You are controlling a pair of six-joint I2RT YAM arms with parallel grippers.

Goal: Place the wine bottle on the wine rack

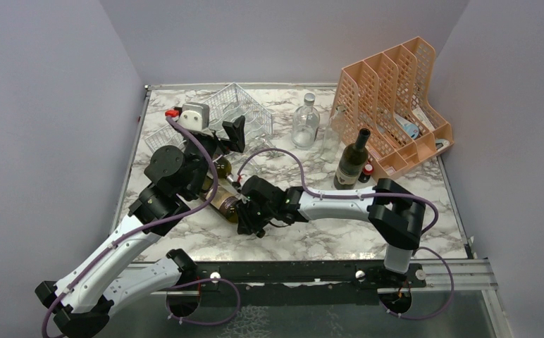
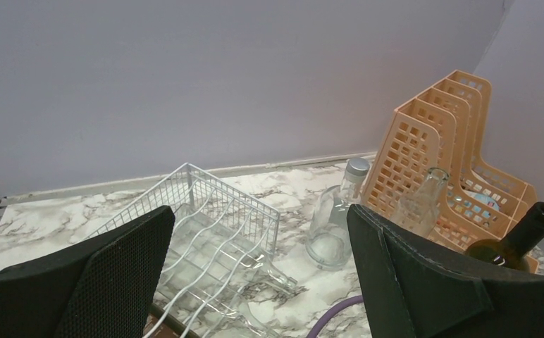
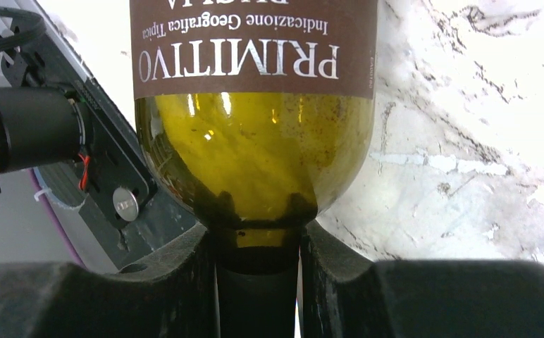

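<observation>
My right gripper is shut on the neck of the wine bottle. The bottle is green glass with a brown label and lies on its side low over the marble table, near the left arm. The wine rack, of thin white wire, stands at the back left with two clear glass bottles lying in it. My left gripper hovers in front of the rack, open and holding nothing.
An upright clear bottle stands right of the rack. A peach file holder fills the back right. In front of it are a second dark wine bottle and a small clear bottle.
</observation>
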